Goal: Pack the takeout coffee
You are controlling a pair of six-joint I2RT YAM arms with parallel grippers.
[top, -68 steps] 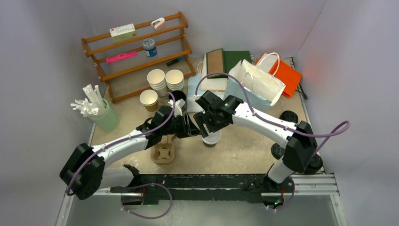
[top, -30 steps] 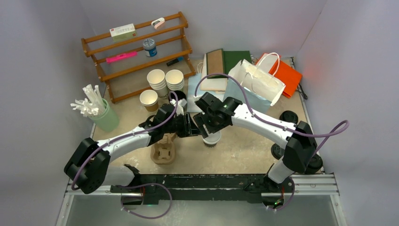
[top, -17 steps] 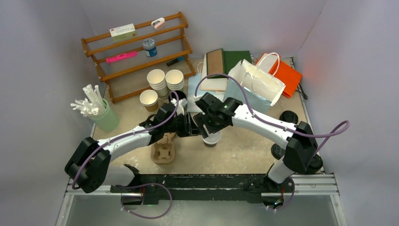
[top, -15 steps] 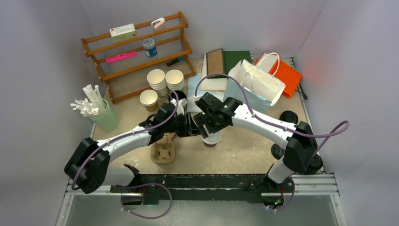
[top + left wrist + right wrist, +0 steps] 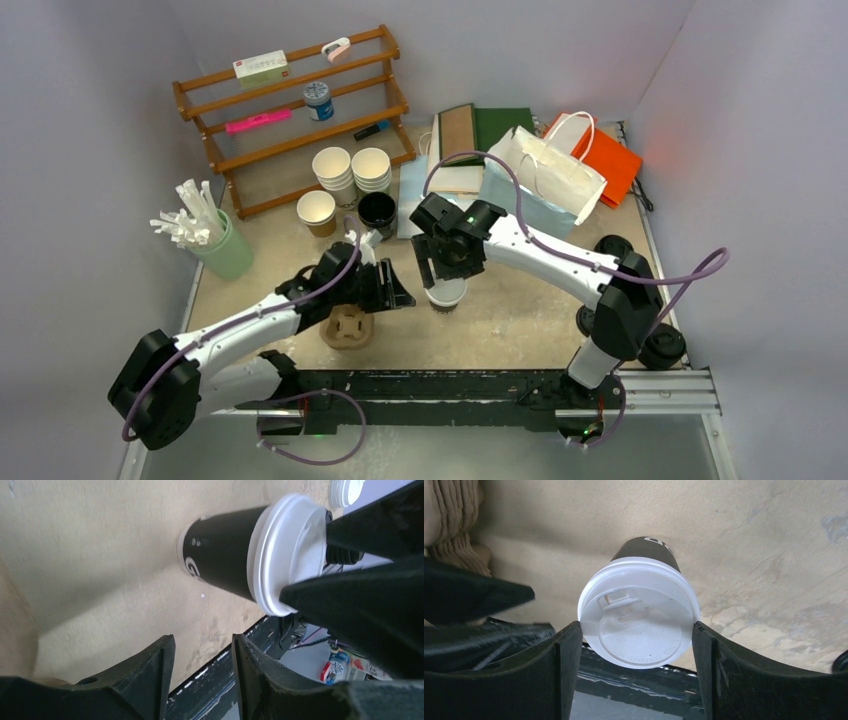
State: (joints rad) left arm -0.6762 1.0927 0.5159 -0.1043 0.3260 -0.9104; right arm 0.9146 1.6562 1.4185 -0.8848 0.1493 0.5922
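**Between the fingers of the right tool (image 5: 636,627): the takeout coffee (image 5: 639,615), upright on the worktop (image 5: 749,540)**

Directly below the right tool, the takeout coffee is seen from above. It is a small paper cup with a dark wall, closed by a round white plastic lid (image 5: 639,630). It is judged to be light and easily crushed. The paper wall would buckle under a hard squeeze, and the smooth lid could slip or pop off if it alone were pulled. Whether liquid is inside cannot be seen, so the cup is best kept upright. The stiffest place to hold is thought to be the rim where lid and cup meet, pressed gently from two opposite sides.

The right tool is spread wide, and its two black fingers (image 5: 566,660) are laid against opposite edges of the lid, so the cup is gripped at its top. The base of the cup appears to rest on the worktop, though this cannot be told for certain.

The left tool (image 5: 202,639) is seen beside the cup and apart from it, facing the right tool. Its fingers are partly spread, with a clear gap between them, and nothing is held or touched.

A cardboard cup carrier (image 5: 348,326) lies near the left tool, under its arm. A white paper bag (image 5: 545,170) lies well apart from the right tool, beyond it, toward the back of the worktop.
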